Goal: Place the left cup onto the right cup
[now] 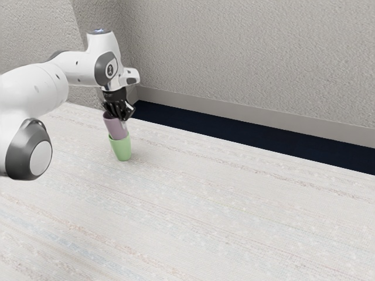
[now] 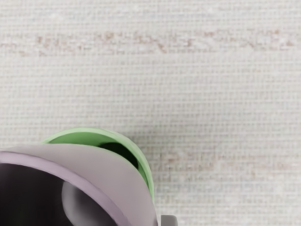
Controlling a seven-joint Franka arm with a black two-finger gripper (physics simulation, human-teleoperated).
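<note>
The black gripper (image 1: 119, 110) was clenched on the rim of the purple cup (image 1: 111, 124); in the wrist view one grey finger (image 2: 77, 203) showed inside that cup and a sliver of the other just outside its wall, so the wall appeared pinched between them. The purple cup hung tilted, its mouth leaning toward the exterior view's left and its base lowered into the mouth of the green cup (image 1: 121, 147). From the hand's camera the green cup's rim (image 2: 139, 155) curved out from behind the purple wall, with a dark crescent of its interior uncovered; the two were therefore nested but not squarely aligned. The green cup stood upright on the pale woven table (image 1: 234, 205), near the far edge, with the grey wall (image 1: 246, 52) and dark floor strip (image 1: 263, 137) beyond; the white arm (image 1: 53, 76) reached in from the exterior view's left.

The step in hand was judged to be the placing itself, with the task close to its end. The next move probably called for levelling the purple cup, settling it until the green cup carried it, then opening the fingers and lifting straight up; a sideways drag could have tipped both cups.
</note>
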